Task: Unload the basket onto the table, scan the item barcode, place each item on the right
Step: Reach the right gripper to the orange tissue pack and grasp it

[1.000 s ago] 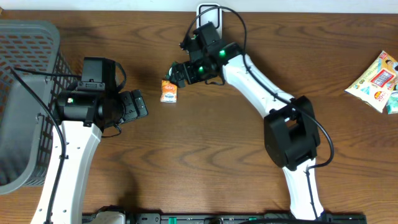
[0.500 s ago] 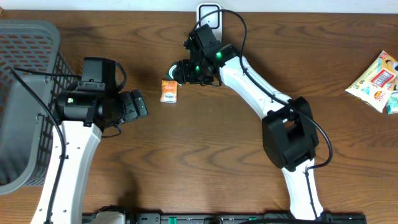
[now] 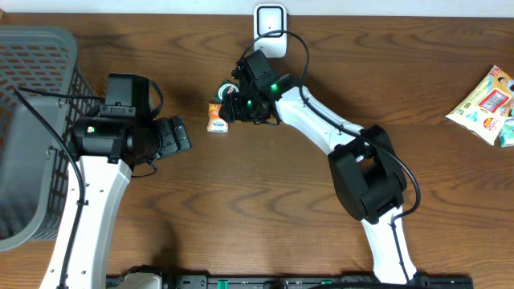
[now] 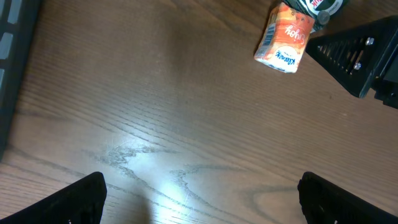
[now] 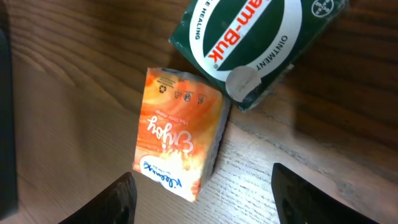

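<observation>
Orange packet (image 3: 218, 118) lay flat on the brown desk (image 3: 265, 209), a little left of centre in the upper part of the overhead view, its printed face up. A green ointment tin (image 5: 255, 37) sat just beyond it, touching or nearly touching its far corner. The right gripper (image 3: 233, 108) hung directly above the two, and from its wrist camera both fingers (image 5: 121, 199) stood apart, wider than the packet, clamped on nothing. The left gripper (image 3: 181, 132) waited to the left of the packet, well clear of it, its jaws spread wide over bare wood. A grey basket (image 3: 32, 80) filled the left edge, a white device (image 3: 271, 16) stood at the top edge, and a snack bag (image 3: 490, 103) lay far right.
</observation>
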